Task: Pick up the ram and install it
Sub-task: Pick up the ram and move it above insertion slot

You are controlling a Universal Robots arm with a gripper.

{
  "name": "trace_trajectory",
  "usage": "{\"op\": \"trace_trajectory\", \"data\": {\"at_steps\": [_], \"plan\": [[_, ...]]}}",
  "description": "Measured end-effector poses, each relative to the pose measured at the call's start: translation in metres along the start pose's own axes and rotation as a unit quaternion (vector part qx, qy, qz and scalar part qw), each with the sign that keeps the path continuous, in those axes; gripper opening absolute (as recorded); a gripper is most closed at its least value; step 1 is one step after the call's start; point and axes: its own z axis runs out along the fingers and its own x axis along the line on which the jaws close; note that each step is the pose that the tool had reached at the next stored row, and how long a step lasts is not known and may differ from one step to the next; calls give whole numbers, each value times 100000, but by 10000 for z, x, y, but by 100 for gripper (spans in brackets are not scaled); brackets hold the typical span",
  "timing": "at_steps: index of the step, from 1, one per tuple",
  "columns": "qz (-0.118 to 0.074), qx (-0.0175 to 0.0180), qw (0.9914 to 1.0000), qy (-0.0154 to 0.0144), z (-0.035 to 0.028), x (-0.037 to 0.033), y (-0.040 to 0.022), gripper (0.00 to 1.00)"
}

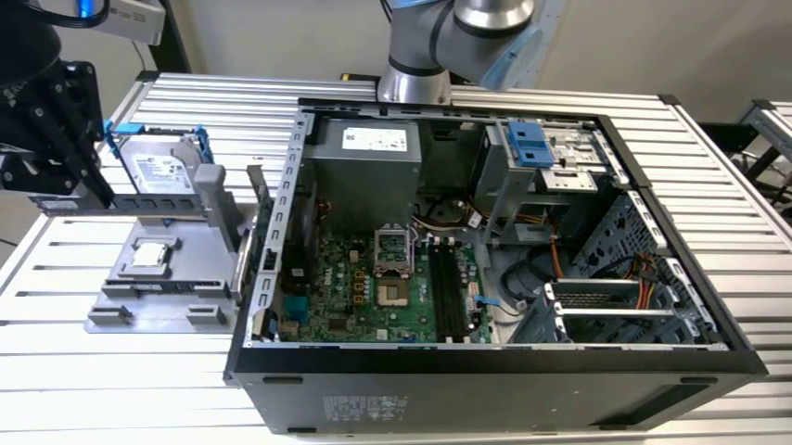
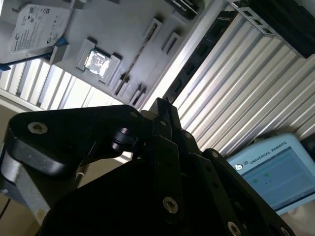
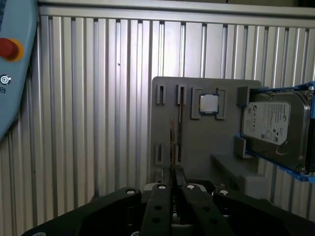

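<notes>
Presently, the ram [image 3: 172, 140] is found held up above the bench [image 3: 98, 98], in the fingers of the claw [image 3: 174, 172], which is closed on the ram, the ram's long axis being lined up with it.

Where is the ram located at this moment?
The ram is held in the claw's fingers, in the air above the grey holder at the exterior view's left.
</notes>
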Motion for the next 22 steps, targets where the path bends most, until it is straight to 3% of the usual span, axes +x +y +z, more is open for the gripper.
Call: {"op": "trace_trajectory", "data": {"at_steps": [22], "plan": [[5, 0, 100000, 0, -4, 3, -258, 0]]}}
